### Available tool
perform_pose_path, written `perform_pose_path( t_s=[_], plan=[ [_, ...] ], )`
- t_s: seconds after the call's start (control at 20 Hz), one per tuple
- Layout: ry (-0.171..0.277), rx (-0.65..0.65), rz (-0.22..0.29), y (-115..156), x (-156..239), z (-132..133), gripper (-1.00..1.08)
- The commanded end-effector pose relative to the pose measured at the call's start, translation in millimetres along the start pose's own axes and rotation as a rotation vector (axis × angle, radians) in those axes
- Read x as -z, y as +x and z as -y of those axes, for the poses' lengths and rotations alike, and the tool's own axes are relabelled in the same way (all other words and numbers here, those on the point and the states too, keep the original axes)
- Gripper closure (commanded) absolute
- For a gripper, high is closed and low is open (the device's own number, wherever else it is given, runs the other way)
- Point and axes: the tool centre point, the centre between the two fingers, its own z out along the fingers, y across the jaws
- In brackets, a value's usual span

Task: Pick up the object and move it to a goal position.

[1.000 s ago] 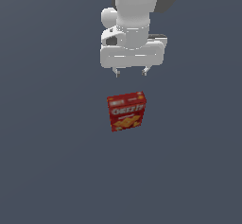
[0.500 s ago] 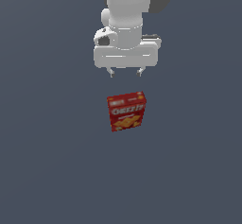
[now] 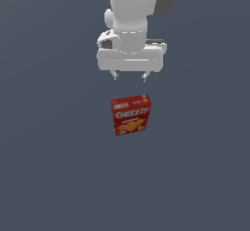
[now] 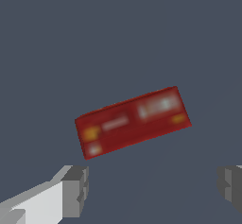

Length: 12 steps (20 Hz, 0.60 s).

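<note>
Jaws: the jaws (image 3: 130, 77) are spread wide apart, with nothing between them. They point down at the surface.

Fingertips: in the exterior view two small grey fingertips (image 3: 115, 75) stick out under the white hand. In the wrist view one fingertip (image 4: 75, 190) is grey and blocky, and the other one shows only at the edge of the picture.

Gap: the space between the two tips looks about as wide as the box, or a little wider.

Hand: the white hand (image 3: 129, 59) is a wide flat bar. It hangs in the air over the surface and touches nothing.

Arm: the big white arm (image 3: 132, 6) goes up from the hand and out of the picture.

Box: the box (image 3: 130, 114) is red, with white letters and orange crackers on its front. It stands on the surface, turned a little so it is not square to the hand.

Box and jaws: the box is near the jaws but apart from them. In the exterior view it sits lower in the picture than the tips, almost in line with the gap.

Box in the wrist view: the camera sees the red top of the box (image 4: 133, 122) from above, tilted in the picture. It is blurry, with pale and orange marks. It lies past the tips, not between them.

Surface: the surface (image 3: 49, 166) is plain dark blue-grey all around the box.
</note>
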Motion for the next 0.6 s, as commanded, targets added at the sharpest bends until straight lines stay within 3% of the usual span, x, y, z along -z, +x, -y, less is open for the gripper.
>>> perform_pose_path(
  t_s=[0.0,0.55],
  plan=[
    [-0.001,-0.039,0.001,1,-2,0,-0.92],
    [-0.008,-0.293,0.009,6,-18,2,-0.92]
  ],
)
